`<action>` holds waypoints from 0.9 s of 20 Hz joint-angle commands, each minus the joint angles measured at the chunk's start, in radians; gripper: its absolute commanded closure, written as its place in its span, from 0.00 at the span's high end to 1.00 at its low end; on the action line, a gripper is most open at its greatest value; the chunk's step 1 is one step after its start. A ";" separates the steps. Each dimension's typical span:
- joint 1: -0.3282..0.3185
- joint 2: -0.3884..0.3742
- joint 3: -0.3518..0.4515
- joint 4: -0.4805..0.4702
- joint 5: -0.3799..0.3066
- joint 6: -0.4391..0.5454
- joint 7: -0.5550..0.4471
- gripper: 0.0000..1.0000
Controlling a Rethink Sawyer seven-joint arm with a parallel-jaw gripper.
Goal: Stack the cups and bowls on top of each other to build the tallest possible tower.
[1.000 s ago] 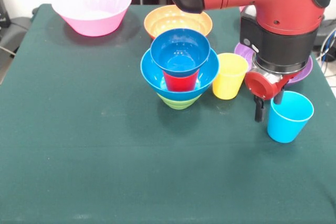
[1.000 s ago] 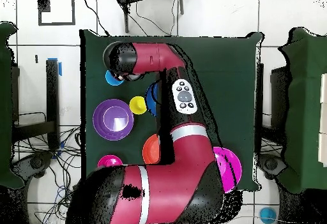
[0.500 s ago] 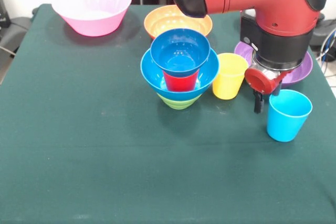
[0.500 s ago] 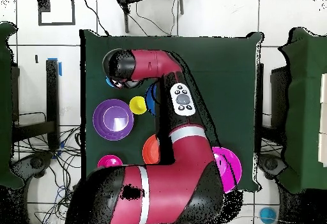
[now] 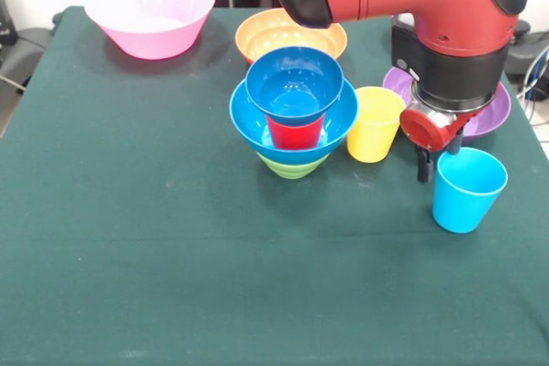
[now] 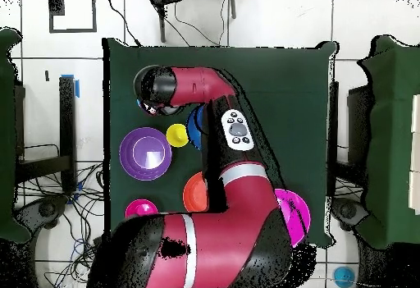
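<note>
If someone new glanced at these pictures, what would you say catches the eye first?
Probably the big red arm coming down at the table's right side, its end effector at the rim of the sky-blue cup. Next comes the tower mid-table: a small blue bowl on a red cup inside a large blue bowl over a green bowl, with the yellow cup beside it.

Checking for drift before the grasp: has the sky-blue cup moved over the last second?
Yes. In the front view the sky-blue cup has slid slightly toward the yellow cup, which has stayed put.
</note>
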 commanded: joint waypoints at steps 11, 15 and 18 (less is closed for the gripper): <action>-0.018 0.019 0.067 0.066 0.004 -0.137 0.098 1.00; -0.020 0.024 0.066 0.069 0.004 -0.139 0.093 1.00; -0.016 0.027 0.056 0.066 0.001 -0.129 0.096 1.00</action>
